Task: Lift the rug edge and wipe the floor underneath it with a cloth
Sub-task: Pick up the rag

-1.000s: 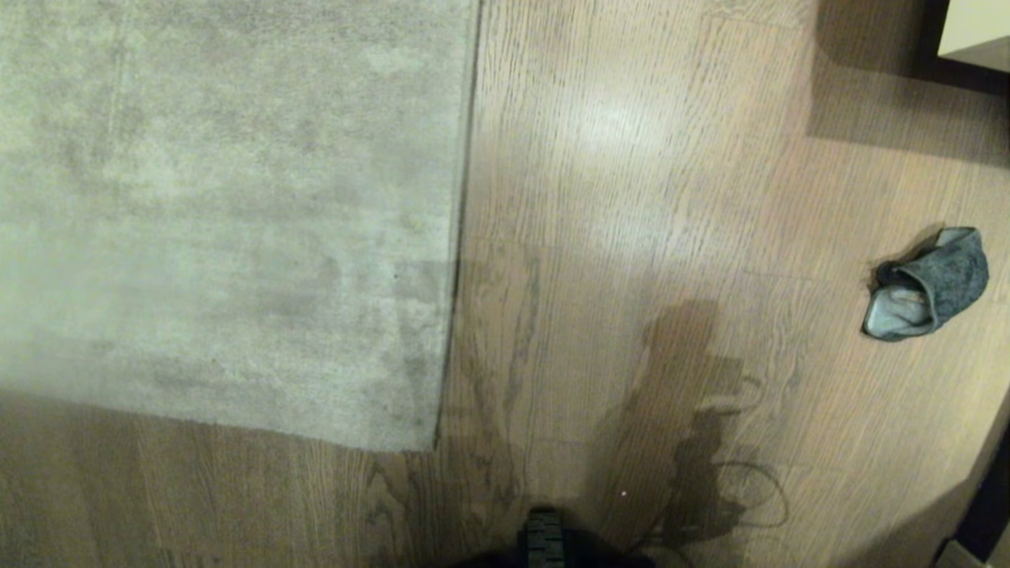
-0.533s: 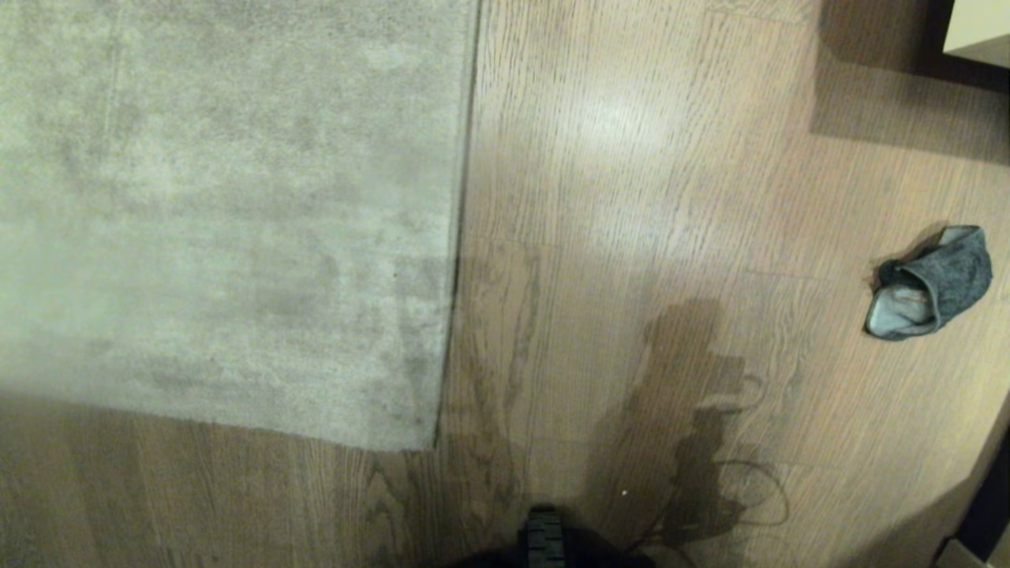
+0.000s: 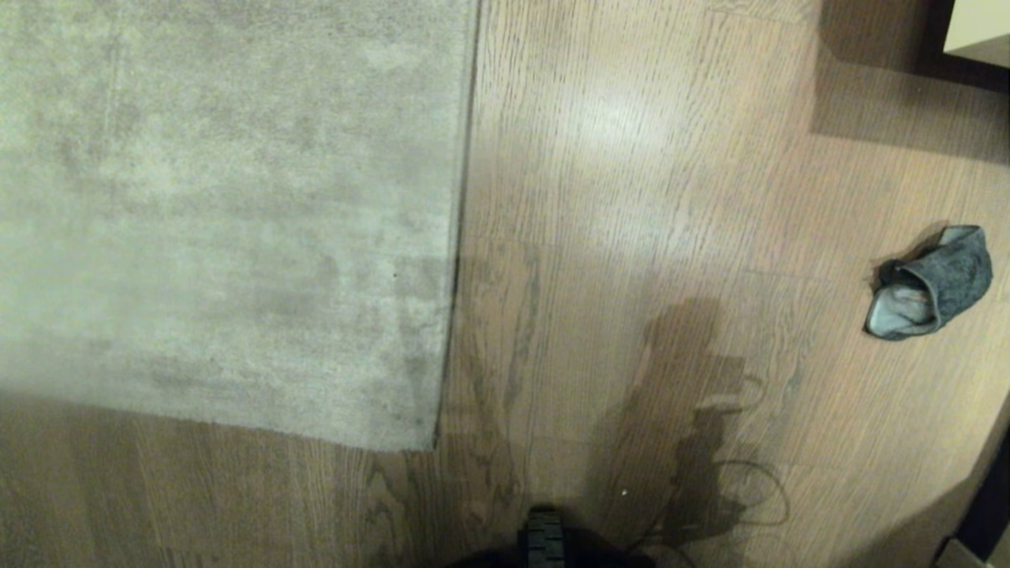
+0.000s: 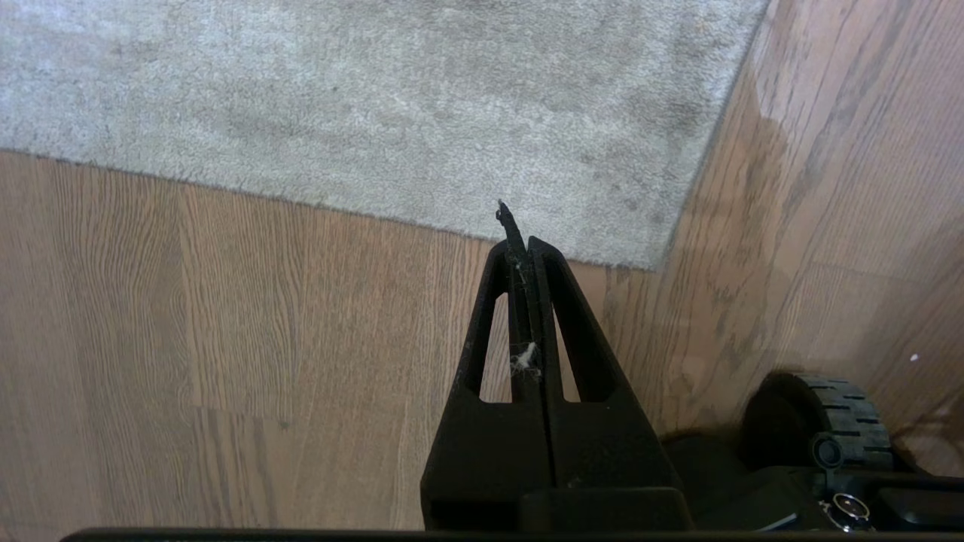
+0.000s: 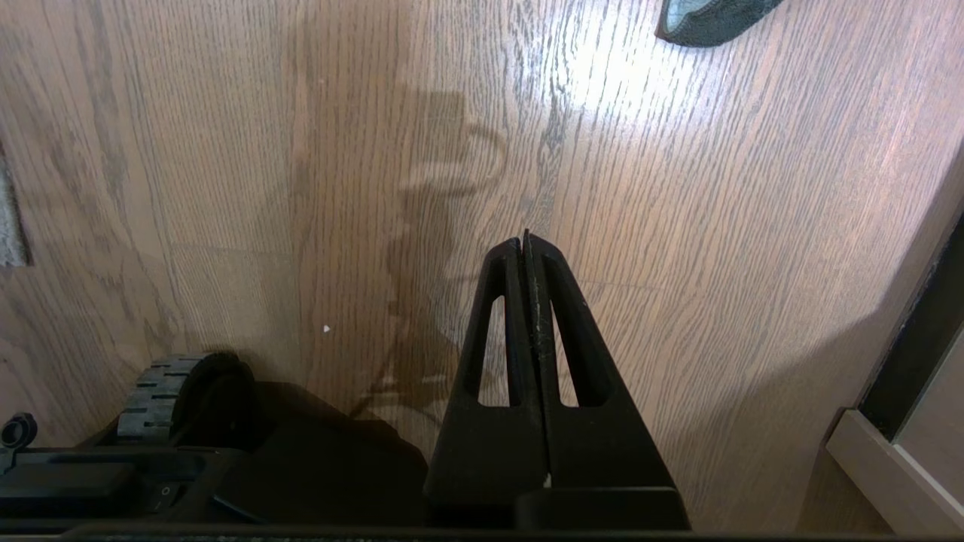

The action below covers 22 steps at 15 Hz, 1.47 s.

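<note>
The left end effector (image 4: 525,245) hangs above the floor (image 3: 631,197) with its fingers pressed together and empty; the rug (image 4: 376,105) lies flat just beyond its tip, the rug's corner slightly to the right. The right end effector (image 5: 525,242), likewise closed and empty, hangs over bare planks, with the cloth (image 3: 931,284) crumpled on the floor well ahead of it and to its right.
</note>
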Tool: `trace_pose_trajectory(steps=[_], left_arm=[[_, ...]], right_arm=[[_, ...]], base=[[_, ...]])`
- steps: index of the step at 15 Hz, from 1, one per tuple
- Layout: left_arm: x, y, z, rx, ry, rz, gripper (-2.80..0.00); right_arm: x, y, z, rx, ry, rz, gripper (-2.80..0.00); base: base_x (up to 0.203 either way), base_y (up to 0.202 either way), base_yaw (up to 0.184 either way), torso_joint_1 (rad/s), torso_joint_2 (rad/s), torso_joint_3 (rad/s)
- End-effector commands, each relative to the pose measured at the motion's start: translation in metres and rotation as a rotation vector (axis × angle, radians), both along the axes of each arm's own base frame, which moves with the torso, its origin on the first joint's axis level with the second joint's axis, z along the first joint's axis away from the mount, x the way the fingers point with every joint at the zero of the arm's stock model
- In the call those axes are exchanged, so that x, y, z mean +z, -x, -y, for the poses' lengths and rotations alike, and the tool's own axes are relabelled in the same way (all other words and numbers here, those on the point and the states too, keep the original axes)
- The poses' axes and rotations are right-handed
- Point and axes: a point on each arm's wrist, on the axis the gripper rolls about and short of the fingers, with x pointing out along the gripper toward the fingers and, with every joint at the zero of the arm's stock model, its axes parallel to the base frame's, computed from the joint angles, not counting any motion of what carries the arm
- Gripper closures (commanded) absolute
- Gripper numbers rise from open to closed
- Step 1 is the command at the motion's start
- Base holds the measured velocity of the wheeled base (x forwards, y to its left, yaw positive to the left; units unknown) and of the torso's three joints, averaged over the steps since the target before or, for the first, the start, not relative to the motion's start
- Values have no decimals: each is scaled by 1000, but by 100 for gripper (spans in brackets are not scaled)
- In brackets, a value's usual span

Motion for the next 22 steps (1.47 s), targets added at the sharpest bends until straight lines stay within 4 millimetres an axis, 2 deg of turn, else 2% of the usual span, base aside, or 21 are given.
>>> trace_pose_trajectory(steps=[1, 22], left_arm=[[0, 0, 0, 1, -1, -1, 0], [0, 0, 0, 1, -1, -1, 0]], right_arm=[[0, 0, 0, 0, 0, 1, 0], [0, 0, 0, 1, 6, -1, 0]], base=[[0, 0, 0, 0, 0, 0], [0, 0, 0, 0, 0, 0]])
